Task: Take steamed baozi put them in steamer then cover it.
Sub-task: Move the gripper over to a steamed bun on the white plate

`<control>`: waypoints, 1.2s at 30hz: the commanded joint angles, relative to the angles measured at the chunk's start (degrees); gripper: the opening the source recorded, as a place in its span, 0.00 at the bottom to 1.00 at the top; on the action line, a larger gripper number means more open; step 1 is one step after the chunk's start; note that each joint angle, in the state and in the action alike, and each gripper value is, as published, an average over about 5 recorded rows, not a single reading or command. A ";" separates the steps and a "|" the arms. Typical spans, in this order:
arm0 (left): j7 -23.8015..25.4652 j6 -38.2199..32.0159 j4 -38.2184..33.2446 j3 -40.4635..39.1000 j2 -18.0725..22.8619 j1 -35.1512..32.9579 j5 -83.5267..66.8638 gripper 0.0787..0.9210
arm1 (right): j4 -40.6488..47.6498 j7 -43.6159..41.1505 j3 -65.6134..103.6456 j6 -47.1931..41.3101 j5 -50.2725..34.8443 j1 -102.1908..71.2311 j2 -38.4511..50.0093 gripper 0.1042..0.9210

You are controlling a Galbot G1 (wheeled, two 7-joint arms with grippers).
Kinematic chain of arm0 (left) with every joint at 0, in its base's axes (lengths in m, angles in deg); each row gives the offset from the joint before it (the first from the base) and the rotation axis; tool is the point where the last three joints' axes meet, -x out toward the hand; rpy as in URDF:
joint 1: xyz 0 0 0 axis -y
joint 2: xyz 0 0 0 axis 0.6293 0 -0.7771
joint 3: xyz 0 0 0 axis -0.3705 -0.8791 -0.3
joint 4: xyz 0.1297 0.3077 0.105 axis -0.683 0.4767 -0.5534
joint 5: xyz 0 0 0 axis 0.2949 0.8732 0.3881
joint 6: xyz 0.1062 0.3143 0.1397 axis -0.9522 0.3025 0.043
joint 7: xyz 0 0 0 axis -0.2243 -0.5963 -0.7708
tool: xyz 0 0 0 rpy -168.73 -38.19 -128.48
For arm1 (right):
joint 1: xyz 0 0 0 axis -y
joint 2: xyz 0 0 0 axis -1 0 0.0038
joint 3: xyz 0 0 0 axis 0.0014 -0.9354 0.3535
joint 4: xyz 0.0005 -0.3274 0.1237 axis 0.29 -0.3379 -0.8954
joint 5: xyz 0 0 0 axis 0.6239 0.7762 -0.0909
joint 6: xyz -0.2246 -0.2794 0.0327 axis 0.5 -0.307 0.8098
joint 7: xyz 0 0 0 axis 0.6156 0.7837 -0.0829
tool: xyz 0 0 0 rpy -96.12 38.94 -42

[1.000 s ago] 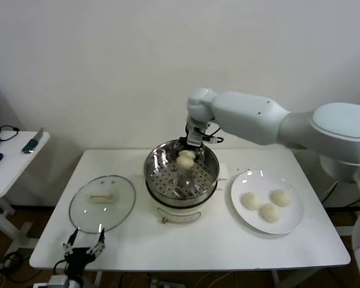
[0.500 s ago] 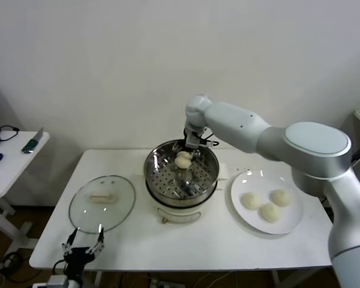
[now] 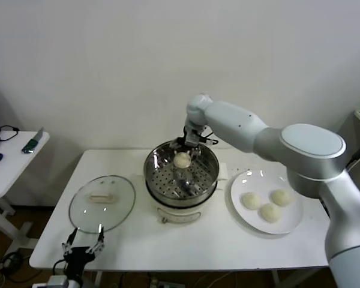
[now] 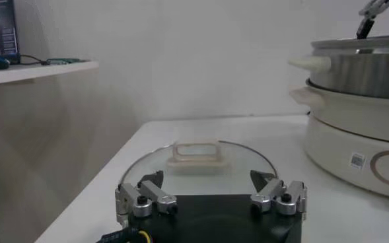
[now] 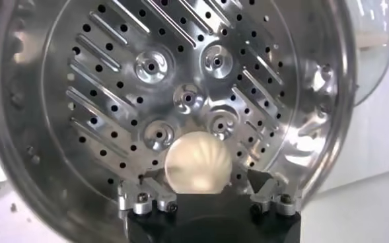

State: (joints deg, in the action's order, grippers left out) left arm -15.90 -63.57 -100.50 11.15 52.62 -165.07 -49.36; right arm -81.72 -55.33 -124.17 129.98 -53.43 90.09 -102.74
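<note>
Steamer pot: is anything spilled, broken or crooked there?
Nothing stands out. The steamer sits upright with one baozi on its holed floor, the open right gripper just above. Three more buns wait on the plate, and the lid lies flat beside the steamer.

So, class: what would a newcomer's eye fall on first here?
The right gripper, open, hangs over the steamer mid-table, with one baozi lying on its perforated floor. Three more baozi sit on a plate to the robot's right, and the cover lies flat to its left.
</note>
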 commanded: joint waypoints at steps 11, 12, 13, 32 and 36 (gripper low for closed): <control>0.06 0.07 -0.86 0.09 0.47 -0.59 0.30 0.88 | -20.90 -11.47 -26.12 -37.37 -42.75 25.17 25.02 0.88; 0.06 0.04 -0.89 0.10 0.49 -0.65 0.30 0.88 | -21.89 -11.37 -26.94 -38.91 -43.40 25.47 26.71 0.88; 0.07 0.00 -0.91 0.11 0.50 -0.70 0.30 0.88 | -22.88 -11.12 -27.61 -40.31 -43.83 25.60 28.23 0.88; 0.14 -0.65 -0.51 -0.13 1.23 -0.96 0.64 0.88 | -36.15 0.19 -22.25 -57.82 -40.07 8.93 40.57 0.88; 0.11 -0.84 -0.24 0.01 1.39 -1.20 0.72 0.88 | -33.36 1.09 -17.59 -58.15 -37.06 2.48 39.11 0.88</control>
State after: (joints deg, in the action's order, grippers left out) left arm -15.77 -64.40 -100.85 11.17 54.02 -166.27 -48.68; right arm -113.84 -56.89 -147.01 78.16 -92.48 102.84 -66.45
